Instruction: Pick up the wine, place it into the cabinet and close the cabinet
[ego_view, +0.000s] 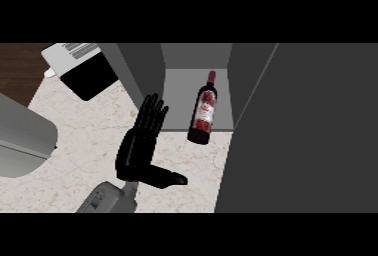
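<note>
The wine bottle, dark glass with a red and white label, is inside the open cabinet. Its base is at the shelf's front edge and its neck points toward the back. My left hand is above the marble counter just left of the bottle, apart from it. Its fingers are straight and reach up to the cabinet's left wall, and its thumb sticks out to the right. It holds nothing. My right hand does not show.
The cabinet's dark grey door stands open and fills the right side of the view. A white appliance with a black panel sits at the back left. A grey rounded object is at the left edge.
</note>
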